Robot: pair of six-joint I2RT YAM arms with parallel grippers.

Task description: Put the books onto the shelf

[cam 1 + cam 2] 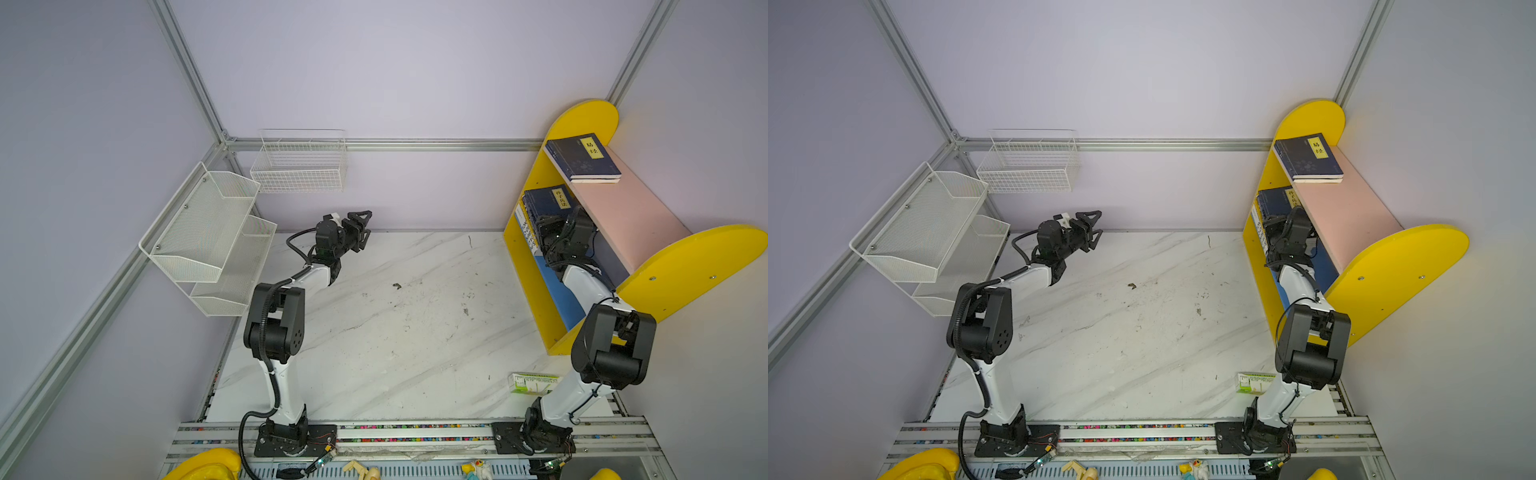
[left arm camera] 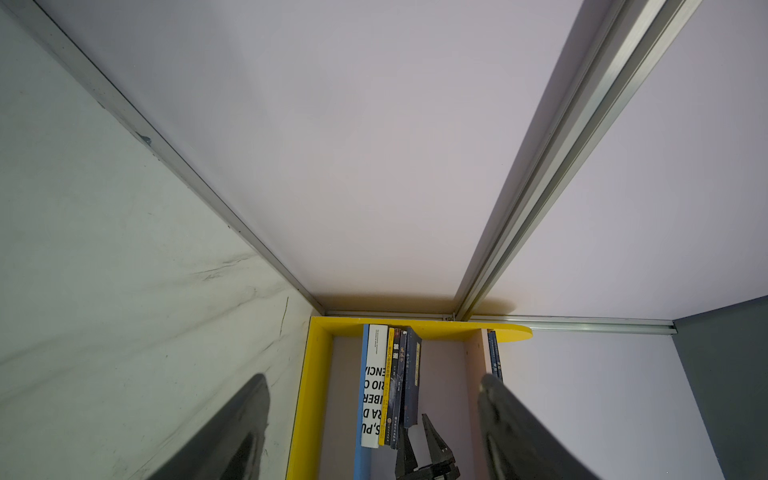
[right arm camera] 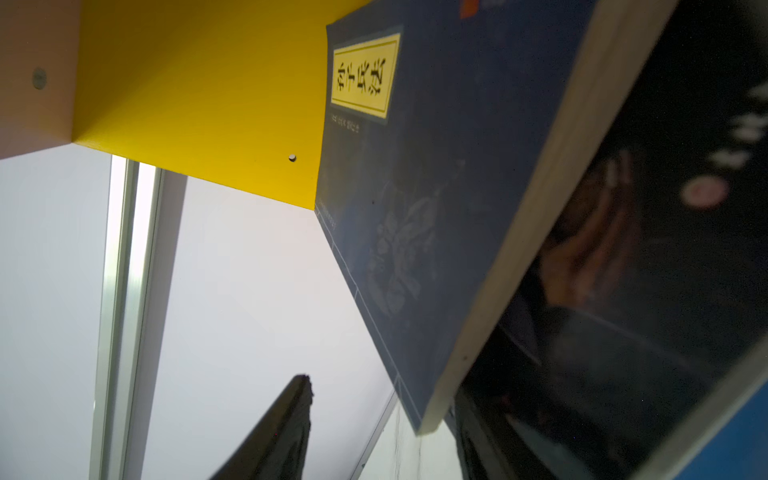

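Marble table (image 1: pixel 395 353) holds no books (image 2: pixel 374 386), all seemingly on the shelf (image 1: pixel 582 120); left claw (image 1: pixel 365 230) gapes empty, right claw (image 2: pixel 415 428) part-open, empty.

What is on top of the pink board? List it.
Two navy books, the top one with a yellow label, lie stacked flat at the far end of the pink board. The edge of the lower book shows beneath the top one.

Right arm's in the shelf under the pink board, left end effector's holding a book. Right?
No: the left end effector is open and empty, as both top views show. The right arm is in the shelf under the pink board.
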